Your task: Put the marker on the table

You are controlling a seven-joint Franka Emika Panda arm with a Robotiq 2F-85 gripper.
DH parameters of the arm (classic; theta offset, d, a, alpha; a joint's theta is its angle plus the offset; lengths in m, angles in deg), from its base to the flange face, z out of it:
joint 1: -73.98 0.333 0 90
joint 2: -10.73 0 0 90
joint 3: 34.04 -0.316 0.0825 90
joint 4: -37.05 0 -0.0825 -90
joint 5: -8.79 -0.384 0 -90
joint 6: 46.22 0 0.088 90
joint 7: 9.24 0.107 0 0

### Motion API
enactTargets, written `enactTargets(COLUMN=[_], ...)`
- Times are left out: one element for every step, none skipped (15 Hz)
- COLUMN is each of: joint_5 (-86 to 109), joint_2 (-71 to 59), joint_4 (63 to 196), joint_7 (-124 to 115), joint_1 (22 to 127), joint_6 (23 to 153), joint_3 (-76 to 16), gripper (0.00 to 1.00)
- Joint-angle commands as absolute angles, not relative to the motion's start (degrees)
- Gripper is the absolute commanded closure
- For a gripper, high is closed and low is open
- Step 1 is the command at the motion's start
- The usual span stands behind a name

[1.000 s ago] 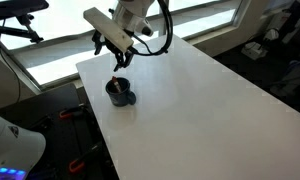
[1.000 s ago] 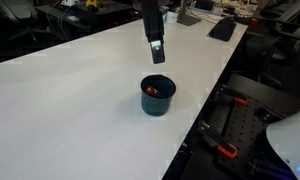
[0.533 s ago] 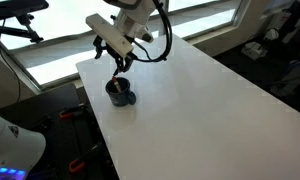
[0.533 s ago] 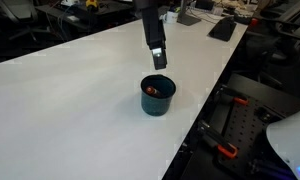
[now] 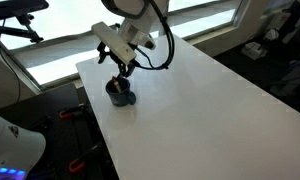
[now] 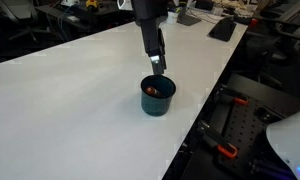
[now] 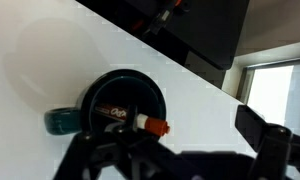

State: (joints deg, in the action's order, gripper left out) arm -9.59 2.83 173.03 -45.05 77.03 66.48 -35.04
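Observation:
The marker (image 7: 130, 118) lies inside a dark round cup (image 7: 120, 80); it is dark with a white band and an orange-red end. It is only a reddish speck in an exterior view (image 6: 151, 92). The cup (image 5: 119, 94) (image 6: 157, 100) stands on the white table (image 5: 200, 100) (image 6: 60, 110) near one edge. My gripper (image 5: 120, 72) (image 6: 158, 66) hangs just above the cup's rim with its fingers spread and nothing between them. In the wrist view one finger is over the cup and the other is off to its right.
The cup has a small handle (image 7: 58, 121) on one side. The table edge (image 6: 195, 120) runs close to the cup, with the floor and red-handled gear below. A window and a desk with dark clutter lie beyond the far side.
My gripper has come down and slightly sideways toward the cup, from a little higher to just over the rim. The cup and marker have not moved.

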Motion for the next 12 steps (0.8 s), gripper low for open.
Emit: enactTargets(joint_5=[-9.5, -9.4, -9.4, -9.4, -9.4, -9.3, -9.2, -9.3, -9.1, -9.1, -9.3, -9.3], joint_2=[0.5, 0.1, -0.3, -0.6, -0.9, -1.1, -1.3, -1.4, -1.8, -2.1, -1.4, -1.6], joint_4=[171.2, 171.0, 170.7, 170.5, 170.3, 170.1, 169.9, 169.7, 169.3, 168.8, 170.2, 170.1], joint_7=[-43.7, -43.7, -43.7, -43.6, -43.6, -43.4, -43.2, -43.2, -43.5, -43.3, -44.8, -44.8], joint_1=[75.8, 75.6, 75.5, 75.4, 75.3, 75.2, 75.1, 75.0, 74.9, 74.8, 74.6, 74.5], joint_6=[66.8, 66.8, 66.7, 66.8, 66.8, 66.7, 66.5, 66.2, 65.4, 64.4, 66.2, 66.0], joint_3=[-36.1, -36.2, -36.2, -36.3, -36.3, -36.3, -36.3, -36.4, -36.5, -36.5, -36.5, -36.5], gripper=[0.0, 0.0, 0.0, 0.0, 0.0, 0.0, 0.0, 0.0, 0.0, 0.0, 0.0, 0.0])
